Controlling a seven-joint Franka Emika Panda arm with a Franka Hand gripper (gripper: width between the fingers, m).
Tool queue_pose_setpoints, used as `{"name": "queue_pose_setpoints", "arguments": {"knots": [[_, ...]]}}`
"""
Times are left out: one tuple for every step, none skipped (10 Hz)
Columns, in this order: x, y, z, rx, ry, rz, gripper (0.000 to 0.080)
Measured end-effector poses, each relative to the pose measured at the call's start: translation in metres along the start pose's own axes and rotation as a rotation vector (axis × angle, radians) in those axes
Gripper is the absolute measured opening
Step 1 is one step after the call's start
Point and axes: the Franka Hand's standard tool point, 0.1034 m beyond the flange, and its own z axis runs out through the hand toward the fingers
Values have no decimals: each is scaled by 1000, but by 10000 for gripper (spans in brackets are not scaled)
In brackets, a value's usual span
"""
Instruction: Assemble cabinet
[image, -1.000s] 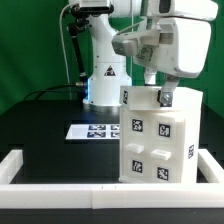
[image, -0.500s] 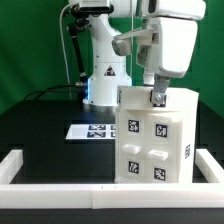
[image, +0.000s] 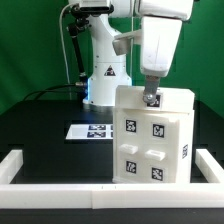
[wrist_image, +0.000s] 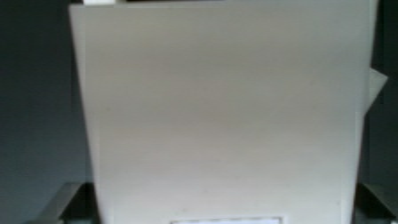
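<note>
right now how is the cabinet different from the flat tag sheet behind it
The cabinet stands upright as a tall white box, while the tag sheet lies flat on the black table. The cabinet has raised blocks on its front with tags above and below them; the sheet is thin, with its tags in two rows. The claw is at the cabinet's top; nothing is near the sheet. Both are white with black-and-white square tags.

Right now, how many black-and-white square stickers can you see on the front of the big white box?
5: on the white plastic boxy cabinet, two upper, two lower, one on the top part, partly behind the finger. Other sides may carry more.
</note>
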Motion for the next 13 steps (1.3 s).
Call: {"name": "queue_pose_setpoints", "arguments": {"knots": [[-3,-1,1,14,8,110,560],[-4,-2,2,21,6,171,560],[-3,-3,2,28,9,287,560],[-3,-5,2,37,4,373,560],[-2,-6,2,39,2,408,560],[-2,-6,2,39,1,434,560],[-2,-6,2,39,1,477,560],[-2,-6,2,39,0,503,560],[-2,-6,2,40,-1,552,560],[-2,-6,2,41,-1,592,560],[-2,-6,3,55,14,667,560],[-2,-7,3,66,24,756,560],[-2,-7,3,69,23,825,560]]}}
